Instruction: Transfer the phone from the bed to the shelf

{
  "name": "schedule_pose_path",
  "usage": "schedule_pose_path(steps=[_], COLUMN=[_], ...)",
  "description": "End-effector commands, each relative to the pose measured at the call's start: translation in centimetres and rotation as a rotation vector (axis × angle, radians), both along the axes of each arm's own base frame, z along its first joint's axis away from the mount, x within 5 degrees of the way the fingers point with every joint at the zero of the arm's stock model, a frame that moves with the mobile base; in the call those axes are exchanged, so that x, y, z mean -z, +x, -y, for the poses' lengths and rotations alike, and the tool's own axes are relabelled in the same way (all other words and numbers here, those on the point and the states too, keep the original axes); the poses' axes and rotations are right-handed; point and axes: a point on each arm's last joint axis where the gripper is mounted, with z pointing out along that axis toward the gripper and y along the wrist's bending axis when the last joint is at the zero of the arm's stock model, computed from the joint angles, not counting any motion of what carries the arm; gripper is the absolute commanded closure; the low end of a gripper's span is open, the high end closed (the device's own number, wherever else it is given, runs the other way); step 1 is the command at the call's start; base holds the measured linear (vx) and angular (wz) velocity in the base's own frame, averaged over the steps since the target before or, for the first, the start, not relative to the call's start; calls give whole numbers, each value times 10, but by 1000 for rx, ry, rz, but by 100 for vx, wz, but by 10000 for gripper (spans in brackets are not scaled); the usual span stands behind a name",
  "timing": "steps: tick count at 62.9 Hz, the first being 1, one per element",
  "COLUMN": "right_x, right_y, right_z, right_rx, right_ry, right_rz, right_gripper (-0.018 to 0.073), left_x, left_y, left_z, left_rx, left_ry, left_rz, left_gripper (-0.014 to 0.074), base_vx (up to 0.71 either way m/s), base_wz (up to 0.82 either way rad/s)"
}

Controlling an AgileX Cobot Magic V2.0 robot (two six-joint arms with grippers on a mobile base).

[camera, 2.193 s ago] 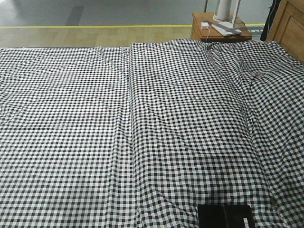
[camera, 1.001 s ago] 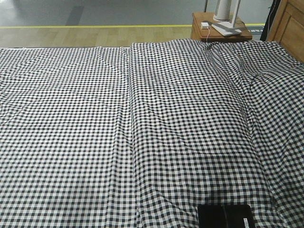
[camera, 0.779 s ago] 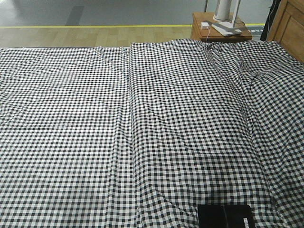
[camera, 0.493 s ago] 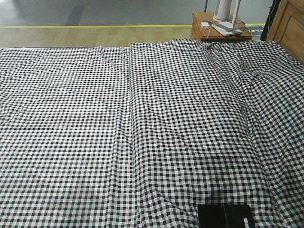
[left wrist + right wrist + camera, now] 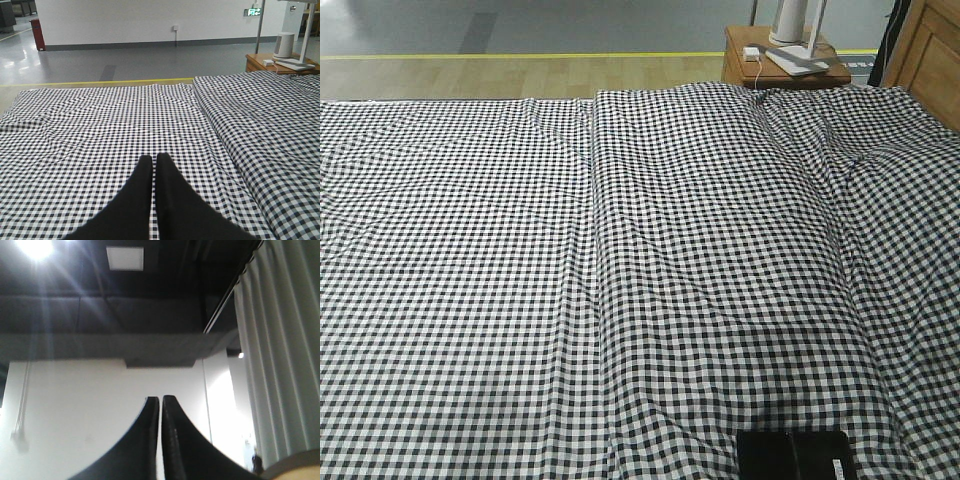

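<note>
The left claw [image 5: 152,157] has its two black fingers pressed together, with nothing between them. It hangs low over the bed [image 5: 90,130], and the black-and-white check cover spreads out under it and in front of it. A long fold in the cover runs away ahead of this claw, a little to its right. Far ahead and to the right of it, past the bed, stands a small brown nightstand [image 5: 267,62] with a white round thing [image 5: 285,44] on top.

The right claw [image 5: 160,399] is also pressed together and holds nothing. It points up at a white wall [image 5: 90,410] and a dark ceiling. A pale curtain [image 5: 285,350] hangs to the right of this claw, and a bright lamp [image 5: 35,246] shines above it to the left.

The phone [image 5: 795,455] lies flat on the bed [image 5: 470,250], at the near edge of the front view, right of the middle. It is black and shiny, and no claw touches it. How near it is to either claw cannot be told.
</note>
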Motion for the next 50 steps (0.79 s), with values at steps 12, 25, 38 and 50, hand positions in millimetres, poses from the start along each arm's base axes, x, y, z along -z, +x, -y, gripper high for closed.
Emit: schedule_pose_path(steps=[12, 25, 38, 50], right_x=[-67, -61, -20, 10], right_y=[57, 126, 175, 200], right_z=[0, 1, 3, 4], right_rx=[-27, -51, -71, -82], right_ry=[-6, 5, 22, 32], right_rz=[-393, -746, -1072, -1275], right_gripper=[561, 552, 503, 356], left_x=[-5, -5, -5, -5], left_y=[0, 0, 0, 0], left_z=[0, 0, 0, 0], left_rx=[-3, -3, -3, -3], left_ry=[-7, -7, -7, -7], left_rz=[75, 75, 75, 75], left_gripper=[595, 595, 595, 595], base_vx=[0, 0, 0, 0], base_wz=[0, 0, 0, 0])
